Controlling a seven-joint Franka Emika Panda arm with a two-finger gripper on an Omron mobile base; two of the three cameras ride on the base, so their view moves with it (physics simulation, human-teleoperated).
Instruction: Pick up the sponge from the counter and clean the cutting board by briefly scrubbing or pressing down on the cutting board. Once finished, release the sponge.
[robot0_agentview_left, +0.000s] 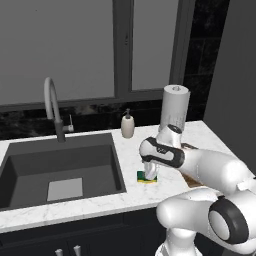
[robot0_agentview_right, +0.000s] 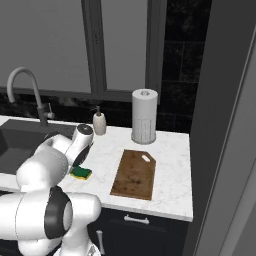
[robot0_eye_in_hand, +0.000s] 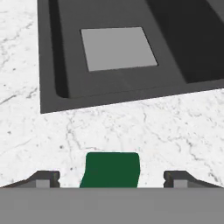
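The sponge (robot0_agentview_left: 147, 177), green on top over yellow, lies on the white marble counter (robot0_agentview_left: 75, 206) just right of the sink. In the right base view the sponge (robot0_agentview_right: 81, 173) sits left of the brown wooden cutting board (robot0_agentview_right: 134, 175), with bare counter between them. My gripper (robot0_agentview_left: 149, 171) points down right over the sponge. In the hand view the gripper (robot0_eye_in_hand: 111, 179) is open: its two fingertips (robot0_eye_in_hand: 45, 178) stand wide on either side of the sponge (robot0_eye_in_hand: 112, 169), with a gap on each side. My arm hides most of the cutting board (robot0_agentview_left: 193, 181) in the left base view.
The dark sink basin (robot0_agentview_left: 60, 165) with its curved faucet (robot0_agentview_left: 52, 107) lies left of the sponge. A soap dispenser (robot0_agentview_left: 128, 125) and a paper towel roll (robot0_agentview_right: 144, 116) stand at the back by the window. A tall dark panel (robot0_agentview_right: 225, 125) bounds the counter on the right.
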